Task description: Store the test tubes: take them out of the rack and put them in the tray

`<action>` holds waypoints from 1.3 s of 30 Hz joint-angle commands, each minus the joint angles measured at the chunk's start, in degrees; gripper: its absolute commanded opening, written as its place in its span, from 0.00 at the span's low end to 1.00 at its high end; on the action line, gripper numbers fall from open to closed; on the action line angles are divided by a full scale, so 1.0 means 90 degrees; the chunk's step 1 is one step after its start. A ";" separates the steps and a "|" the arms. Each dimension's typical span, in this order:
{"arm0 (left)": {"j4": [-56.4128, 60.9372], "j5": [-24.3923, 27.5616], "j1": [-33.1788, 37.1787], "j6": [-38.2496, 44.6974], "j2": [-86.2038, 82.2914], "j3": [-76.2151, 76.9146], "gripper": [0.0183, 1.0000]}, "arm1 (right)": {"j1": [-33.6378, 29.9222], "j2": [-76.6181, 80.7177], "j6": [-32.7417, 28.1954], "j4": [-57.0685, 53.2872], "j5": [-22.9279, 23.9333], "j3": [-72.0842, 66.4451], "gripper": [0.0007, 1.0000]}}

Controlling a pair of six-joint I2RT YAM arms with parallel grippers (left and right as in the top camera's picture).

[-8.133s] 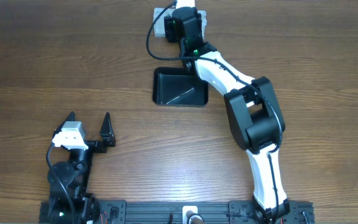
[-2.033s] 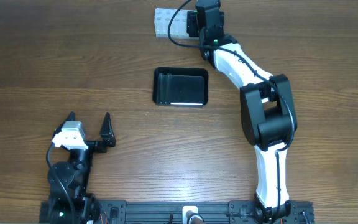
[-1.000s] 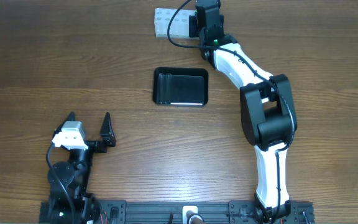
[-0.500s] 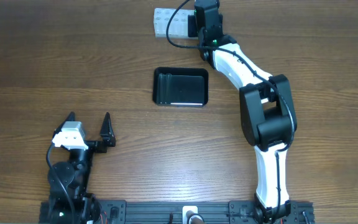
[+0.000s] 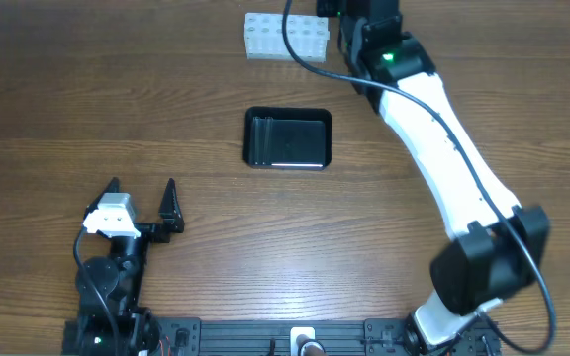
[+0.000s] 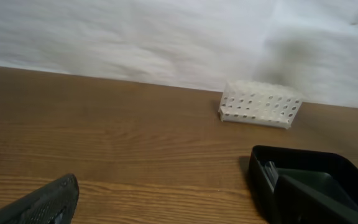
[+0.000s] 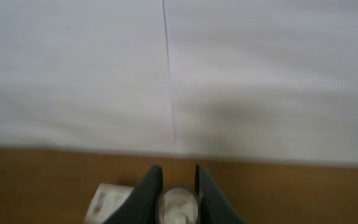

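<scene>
A lab-style robot test bench: a wood-grain table [image 5: 87, 99] with a left arm [image 5: 117, 262] and a right arm [image 5: 443, 158] mounted on a black rail [image 5: 255, 334] at its near edge. A white test tube rack [image 5: 286, 37] and a black tray [image 5: 248, 138] sit on it. A plain white wall [image 6: 123, 37] stands on the far side.

text: none legible | labels/brands: none legible | numbers/signs: none legible | rack [image 5: 286, 37]: no readable marking | tray [image 5: 248, 138]: no readable marking
</scene>
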 commanded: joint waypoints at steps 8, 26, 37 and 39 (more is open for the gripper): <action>-0.0017 0.0083 0.0046 0.0005 -0.0027 -0.0029 1.00 | 0.0602 0.0580 0.0988 -0.2667 -0.1615 -0.0187 0.14; -0.0017 0.0083 0.0046 0.0005 -0.0027 -0.0029 1.00 | 0.0755 0.2057 0.1644 -0.2633 -0.2127 -0.0498 0.11; -0.0017 0.0083 0.0046 0.0005 -0.0027 -0.0029 1.00 | 0.0743 0.2436 0.1719 -0.2623 -0.2127 -0.0503 0.15; -0.0017 0.0083 0.0046 0.0005 -0.0027 -0.0029 1.00 | 0.0743 0.2441 0.1719 -0.2642 -0.2127 -0.0503 0.17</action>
